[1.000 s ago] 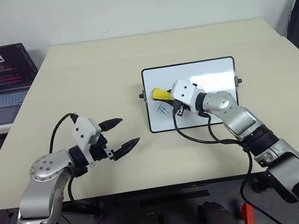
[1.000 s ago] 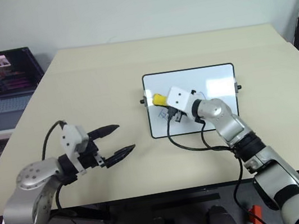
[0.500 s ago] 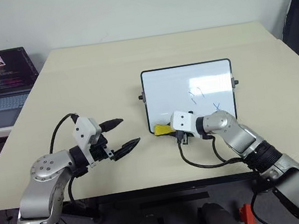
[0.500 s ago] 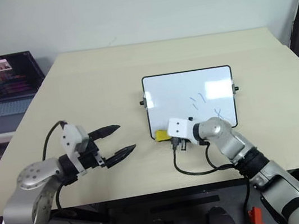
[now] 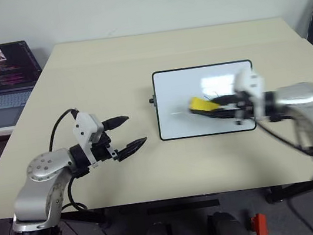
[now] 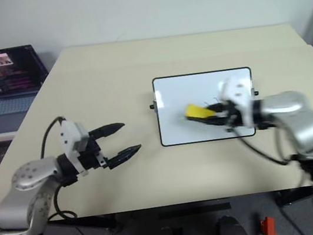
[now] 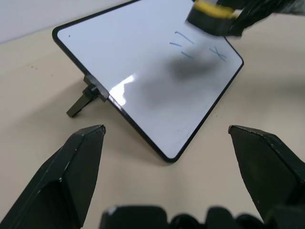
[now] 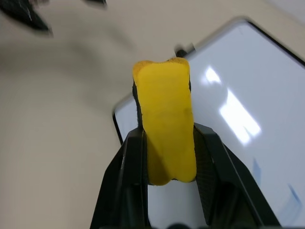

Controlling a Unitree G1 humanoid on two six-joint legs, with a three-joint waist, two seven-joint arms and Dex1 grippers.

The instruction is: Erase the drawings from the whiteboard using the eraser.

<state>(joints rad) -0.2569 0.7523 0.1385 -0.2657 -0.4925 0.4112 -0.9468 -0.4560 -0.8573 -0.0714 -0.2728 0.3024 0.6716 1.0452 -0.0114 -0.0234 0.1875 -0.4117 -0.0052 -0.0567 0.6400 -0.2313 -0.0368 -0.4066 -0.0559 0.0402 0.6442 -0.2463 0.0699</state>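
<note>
A: Where do we stand with the eraser (image 5: 203,105)?

B: We have it clamped in the right gripper (image 5: 215,110), jaws closed on its sides, its yellow end sticking out past the fingertips. It hangs over the middle of the board (image 5: 170,91), which stands propped at an angle on the bench (image 5: 106,66).

A: And the marks that are left?

B: In the left wrist view we see three short strokes (image 7: 183,43) and an X (image 7: 218,52), both blue. The eraser sits just beside them there, toward the board's far edge. We judge the marks lie under or just behind the eraser's tip, on the right arm's side of the board. Whether the eraser touches the surface, we cannot tell.

A: Long axis?

B: The eraser points along the board's length, toward the short side nearest our left arm. So we think the next wipe calls for drawing it back toward the right arm, pressed down, across those strokes.

A: Could the left gripper (image 5: 126,136) help?

B: It hovers over the bench well clear of the board's short side, jaws spread wide and empty. The right one is plainly nearer, already above the board.
</note>
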